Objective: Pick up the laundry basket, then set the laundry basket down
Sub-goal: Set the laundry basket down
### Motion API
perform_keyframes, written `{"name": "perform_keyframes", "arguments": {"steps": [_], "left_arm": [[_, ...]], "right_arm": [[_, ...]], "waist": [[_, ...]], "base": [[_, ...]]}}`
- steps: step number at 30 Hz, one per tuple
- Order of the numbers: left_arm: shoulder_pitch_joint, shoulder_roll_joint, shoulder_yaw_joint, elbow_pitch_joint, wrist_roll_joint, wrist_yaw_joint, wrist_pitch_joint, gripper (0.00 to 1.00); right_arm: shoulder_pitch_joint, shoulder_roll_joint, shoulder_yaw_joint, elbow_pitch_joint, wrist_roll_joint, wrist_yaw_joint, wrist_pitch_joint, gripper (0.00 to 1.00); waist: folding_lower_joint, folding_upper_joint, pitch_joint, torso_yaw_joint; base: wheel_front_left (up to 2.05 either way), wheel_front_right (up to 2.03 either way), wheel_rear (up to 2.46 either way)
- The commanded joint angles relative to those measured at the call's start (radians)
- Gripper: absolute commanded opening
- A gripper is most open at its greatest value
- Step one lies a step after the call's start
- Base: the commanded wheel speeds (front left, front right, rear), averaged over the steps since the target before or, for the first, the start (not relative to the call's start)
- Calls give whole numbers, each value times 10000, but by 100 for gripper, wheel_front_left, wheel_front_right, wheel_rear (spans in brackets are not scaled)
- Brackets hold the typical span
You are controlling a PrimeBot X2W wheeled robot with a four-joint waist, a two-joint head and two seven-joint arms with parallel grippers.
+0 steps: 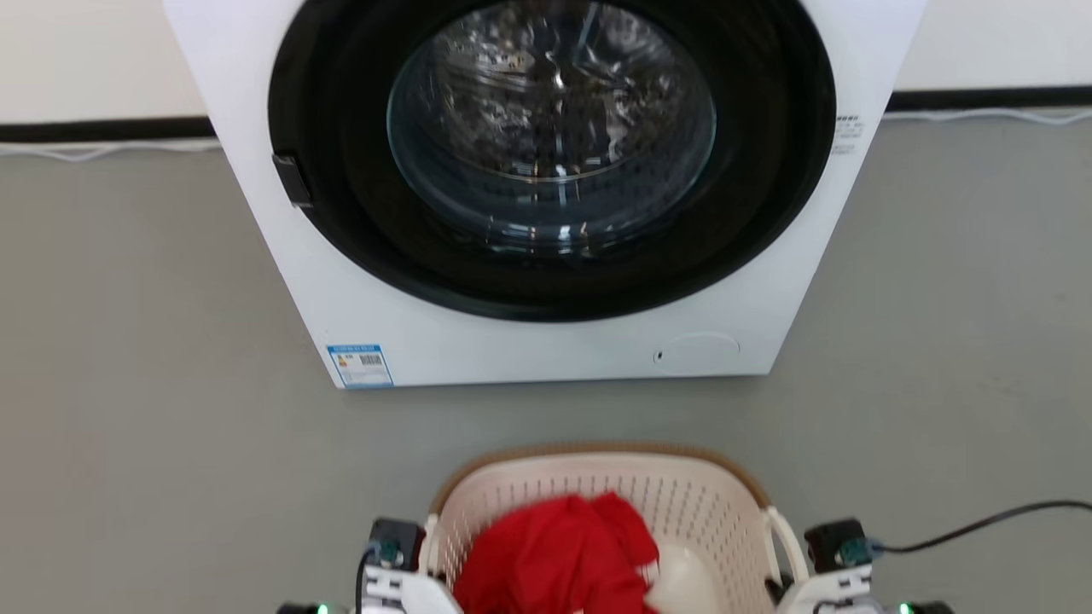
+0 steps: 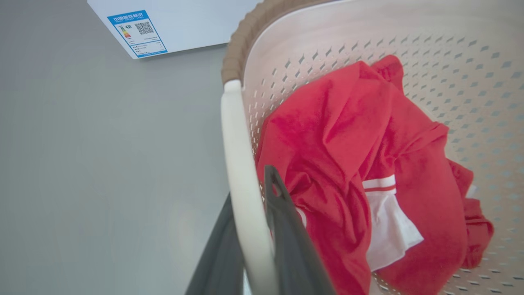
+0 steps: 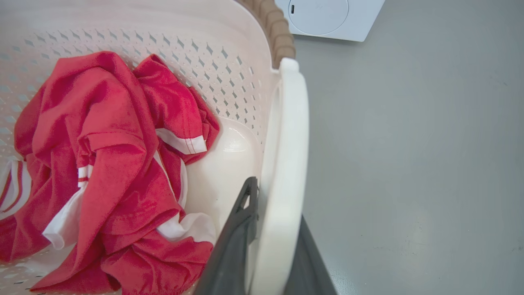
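Now left gripper (image 2: 249, 184) and right gripper (image 3: 276, 200) each clamping onto cream perforated plastic laundry basket (image 1: 682, 495) with brown rim, red garment (image 1: 554, 554) lying inside.

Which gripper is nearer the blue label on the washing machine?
Left. The left gripper clamps the left handle of the laundry basket, on the same side as the blue label; the right gripper clamps the right handle, across the basket.

We note a white front-loading washing machine (image 1: 768, 281) on grey floor (image 1: 128, 384), with a dark-rimmed round glass door (image 1: 550, 128) and a blue label (image 1: 360, 365) at its lower left corner. Crumpled red garment (image 1: 554, 558), white trim. Black cable (image 1: 981, 522) lies on the floor, right side.
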Motion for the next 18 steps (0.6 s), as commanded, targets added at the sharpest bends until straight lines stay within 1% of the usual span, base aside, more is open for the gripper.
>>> {"name": "perform_keyframes", "arguments": {"steps": [1,10,14,18], "left_arm": [[-775,-237,41,-243,4,-52,-283,0],[-1757,-237,144,155,-11,-133,-493,0],[-2301,-237,193,329,113,-154,-581,0],[-2996,-237,344,368,245,-85,-635,0]], "right_arm": [[-446,377,316,-327,-73,179,-258,0],[-1264,377,137,-280,-194,179,-676,0],[-1732,377,72,-264,-388,179,-988,0],[-2327,377,-51,-274,-651,179,-1294,0]], "waist": [[0,-1,235,-38],[0,-1,1256,-36],[0,-1,1927,-8],[0,-1,2797,57]], "base": [[0,0,0],[0,0,0],[0,0,0],[0,0,0]]}}
